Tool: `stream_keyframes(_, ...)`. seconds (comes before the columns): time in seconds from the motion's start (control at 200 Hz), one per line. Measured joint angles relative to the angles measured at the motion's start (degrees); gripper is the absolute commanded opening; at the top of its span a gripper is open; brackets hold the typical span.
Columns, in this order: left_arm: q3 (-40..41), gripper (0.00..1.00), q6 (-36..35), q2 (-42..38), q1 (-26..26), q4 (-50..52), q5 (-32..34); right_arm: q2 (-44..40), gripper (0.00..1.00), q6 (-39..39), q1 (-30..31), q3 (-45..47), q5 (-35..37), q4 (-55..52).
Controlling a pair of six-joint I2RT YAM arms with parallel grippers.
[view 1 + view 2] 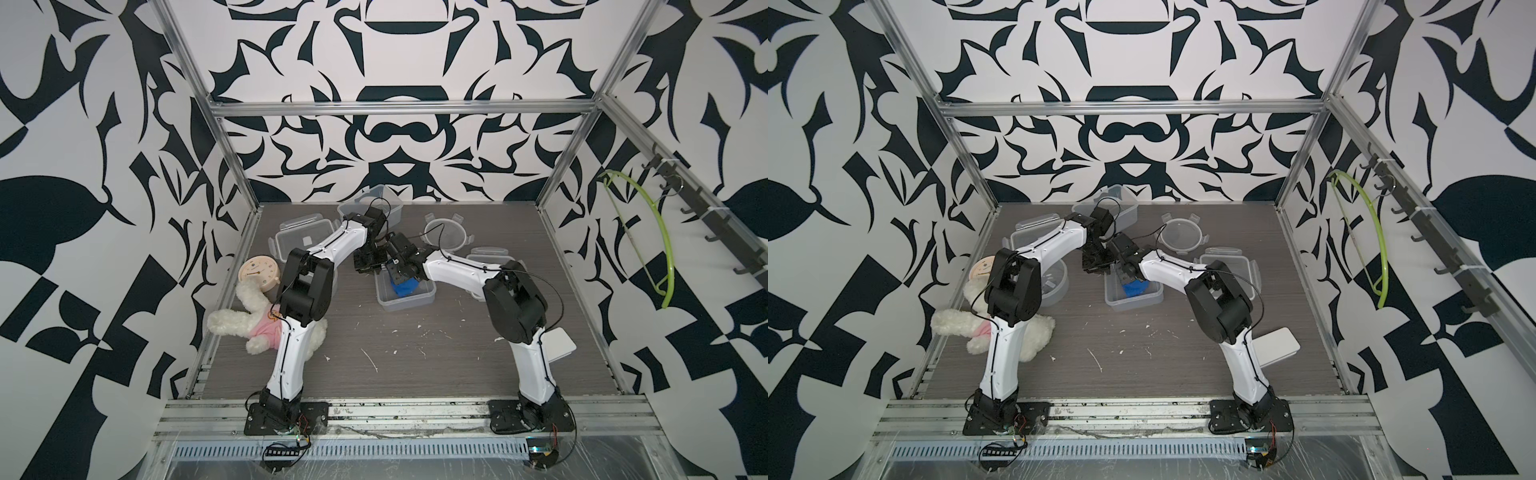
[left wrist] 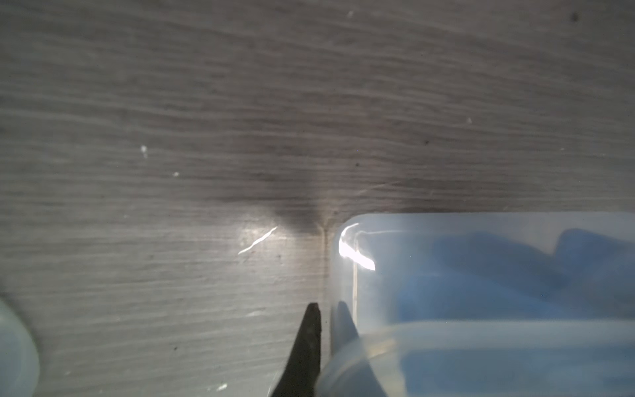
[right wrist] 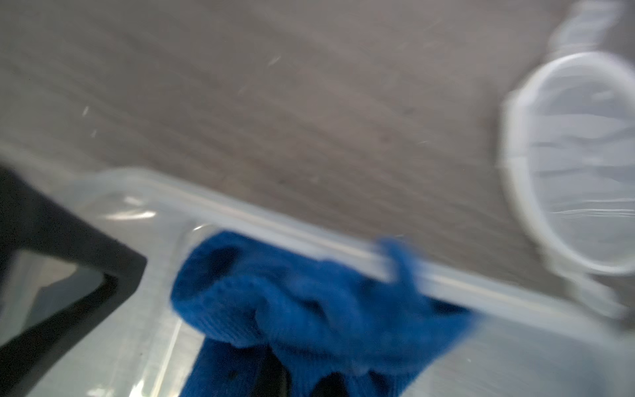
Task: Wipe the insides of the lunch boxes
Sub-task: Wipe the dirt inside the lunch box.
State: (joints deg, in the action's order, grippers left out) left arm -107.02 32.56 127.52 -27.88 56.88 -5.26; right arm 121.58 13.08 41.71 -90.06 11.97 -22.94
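Front rail [image 1: 395, 411]: metal strip nearest the camera, carrying both arm bases.
Tabletop [image 1: 415, 353]: grey wood grain, flecked with white scuffs and crumbs across the front half.
White slab [image 1: 559, 345]: lies flat just behind the right arm's lower link, well apart from the work.
Stuffed rabbit [image 1: 245, 328]: lies beside the left arm, with a beige clock [image 1: 255, 272] just behind it.
Round lunch box [image 1: 1059, 278]: open, partly hidden behind the left arm's elbow.
Middle lunch box [image 1: 390, 305]: open and upright at the tabletop's centre, with a blue cloth [image 1: 405, 286] inside.
Left fingers [image 2: 309, 343]: pinched together on the box wall near a corner, one outside and one inside showing through the plastic.
Right fingers [image 1: 397, 276]: clamped on the bunched cloth, down inside the box; the right wrist view is blurred.
Risk: the cloth laps over one rim, so a hard sweep could drag it out. The light box could also slip from that thin pinch and skid or tip. The two wrists sit close enough to knock each other.
Lids: a long lid [image 1: 305, 237], a round lid [image 1: 449, 235] and a third lid [image 1: 490, 255] lie flat farther back.
Back lunch box [image 1: 374, 203]: near the rear wall, partly behind the left wrist.
Room: a metal frame with black-and-white patterned walls, and a green hanger [image 1: 648, 241] on a hook rail at the right.
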Motion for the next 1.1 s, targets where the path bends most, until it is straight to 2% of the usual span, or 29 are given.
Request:
stream_keyframes(0.22,-1.14,0.00,-1.01,0.48,-0.55,1.33,-0.09,-4.42,0.00,3.87,-1.16,6.88,-10.51,3.52)
stream_keyframes(0.42,-1.44,0.00,-1.53,0.48,-0.42,1.46,-0.20,-13.79,0.00,4.17,-2.67,14.97,-13.68,0.55)
stream_keyframes(0.655,-1.44,0.00,-2.23,0.48,-0.22,1.75,0.46,-26.14,0.00,7.48,-12.74,18.34,-20.96,1.57)
stream_keyframes(0.78,-1.44,0.00,-2.60,0.48,-0.22,2.34,0.96,-30.18,0.00,9.20,-14.75,16.72,-22.18,4.63)
stream_keyframes(0.915,-1.44,0.00,-2.62,0.46,-0.22,2.67,1.22,-25.62,0.00,9.29,-13.75,7.08,-21.84,5.22)
stream_keyframes(1.1,-1.44,0.00,-2.62,0.37,-0.22,3.04,1.42,-6.88,0.00,8.41,-10.73,-9.31,-22.25,5.31)
